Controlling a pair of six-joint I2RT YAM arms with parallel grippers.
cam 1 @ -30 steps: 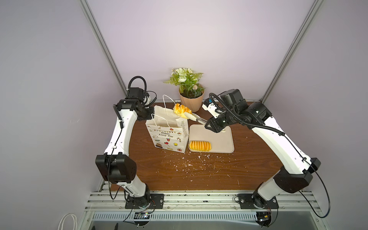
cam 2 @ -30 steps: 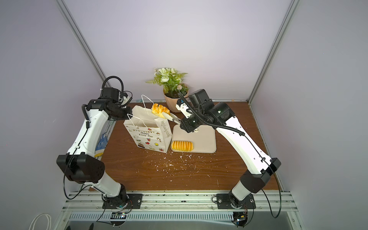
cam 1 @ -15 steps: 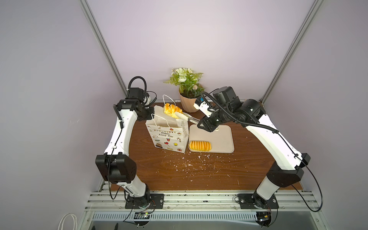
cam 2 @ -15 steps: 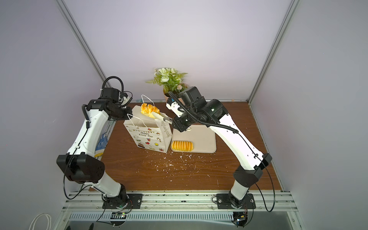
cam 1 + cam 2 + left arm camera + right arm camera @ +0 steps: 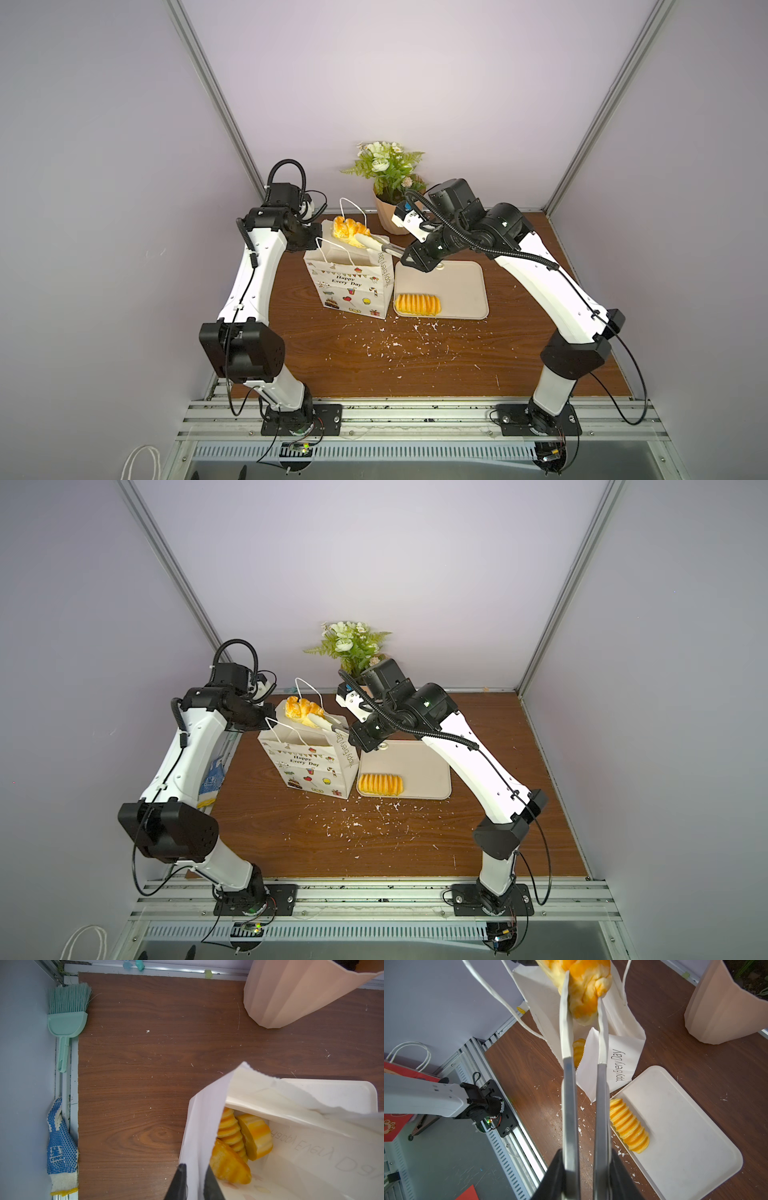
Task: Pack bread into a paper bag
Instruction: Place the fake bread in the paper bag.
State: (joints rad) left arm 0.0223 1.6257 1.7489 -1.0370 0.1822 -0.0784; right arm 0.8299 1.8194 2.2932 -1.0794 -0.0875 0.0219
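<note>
1. Both top views are showing the right gripper (image 5: 360, 240) reaching in from 3 o'clock. Its long pale fingers are clamping the braided bun (image 5: 348, 227) right over the open mouth of the paper bag (image 5: 353, 286). The bag is standing upright at about 10 o'clock from the middle of the wooden table (image 5: 457, 374).
2. The right wrist view is adding the close-up: the bun's glossy, knotted strands are being squeezed between the two flat fingers.
3. The left wrist view is looking down inside the bag, where three packed pastries (image 5: 257, 1138) are lying on its floor. There the left gripper (image 5: 194, 1180) is pinching the bag's thin paper wall between its black fingers.
4. That view is also catching a mint-green brush (image 5: 66, 1012) and a blue-dotted knit glove (image 5: 61, 1147) beside the table's edge.
5. The bag's front is reading "Happy Every Day" under bunting. The same words are running along its side panel and showing mirrored through the paper from inside.
6. One ridged loaf (image 5: 417, 304) is sitting at the 7 o'clock corner of the beige rounded tray (image 5: 457, 278), just beside the bag. A peach ribbed flowerpot (image 5: 390, 218) is standing at 12 o'clock, and white crumbs (image 5: 395, 343) are dotting the wood at 6 o'clock.
</note>
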